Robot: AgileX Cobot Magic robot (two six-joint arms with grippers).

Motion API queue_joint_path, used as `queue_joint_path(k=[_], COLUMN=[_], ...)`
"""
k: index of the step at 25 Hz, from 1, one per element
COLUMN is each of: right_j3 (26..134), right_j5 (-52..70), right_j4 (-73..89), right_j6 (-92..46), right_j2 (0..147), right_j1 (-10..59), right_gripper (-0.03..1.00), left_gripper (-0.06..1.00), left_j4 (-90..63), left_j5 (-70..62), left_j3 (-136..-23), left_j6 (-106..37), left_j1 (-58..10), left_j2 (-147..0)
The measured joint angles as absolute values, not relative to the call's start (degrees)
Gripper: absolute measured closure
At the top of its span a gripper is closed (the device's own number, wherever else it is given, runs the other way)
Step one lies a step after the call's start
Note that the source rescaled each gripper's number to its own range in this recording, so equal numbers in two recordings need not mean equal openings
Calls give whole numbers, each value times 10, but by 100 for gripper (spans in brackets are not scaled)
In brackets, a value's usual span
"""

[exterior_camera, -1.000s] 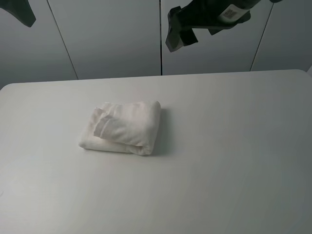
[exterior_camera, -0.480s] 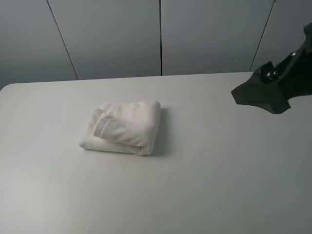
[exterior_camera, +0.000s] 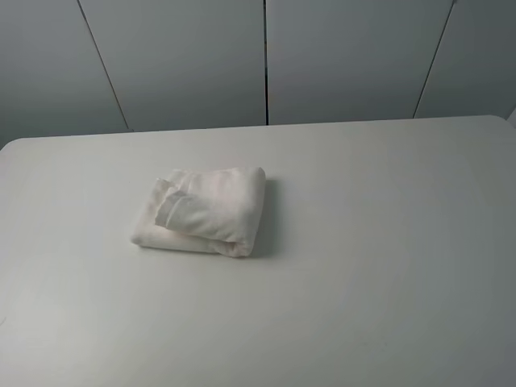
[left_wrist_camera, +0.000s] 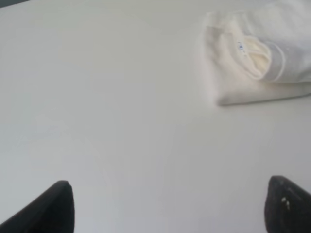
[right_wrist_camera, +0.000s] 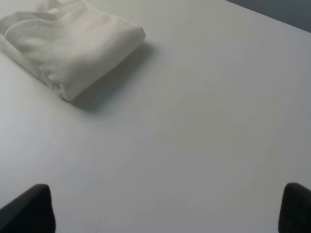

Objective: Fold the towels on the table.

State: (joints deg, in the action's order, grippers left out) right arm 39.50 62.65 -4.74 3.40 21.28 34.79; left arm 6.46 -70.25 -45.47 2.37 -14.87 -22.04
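Towel (left_wrist_camera: 262, 53) and fingers (left_wrist_camera: 56, 206) cut by frame edges.

Neither arm shows in the high view. Left gripper (left_wrist_camera: 167, 206): both dark fingertips visible in its wrist cam, spread wide, nothing between them. Right gripper (right_wrist_camera: 167, 211): same, fingertips far apart, holding nothing. Both hang above the surface, touching nothing.

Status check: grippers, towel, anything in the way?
Both grippers open, empty, clear of the cloth: left gripper, right gripper. Towel folded into a compact bundle, lying on the table. Nothing else near it.
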Motion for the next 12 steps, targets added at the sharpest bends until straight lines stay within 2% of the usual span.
queue_joint_path(k=[12], right_j3=[304], right_j5=[654], right_j4=[15], right_j6=[-42], right_j2=[31], right_j1=[348], right_gripper=[-3], left_gripper=[-6], left_j4=[13], left_j5=[-702], left_j3=[-378], left_j6=[12], left_j1=[-149], left_j2=[-46])
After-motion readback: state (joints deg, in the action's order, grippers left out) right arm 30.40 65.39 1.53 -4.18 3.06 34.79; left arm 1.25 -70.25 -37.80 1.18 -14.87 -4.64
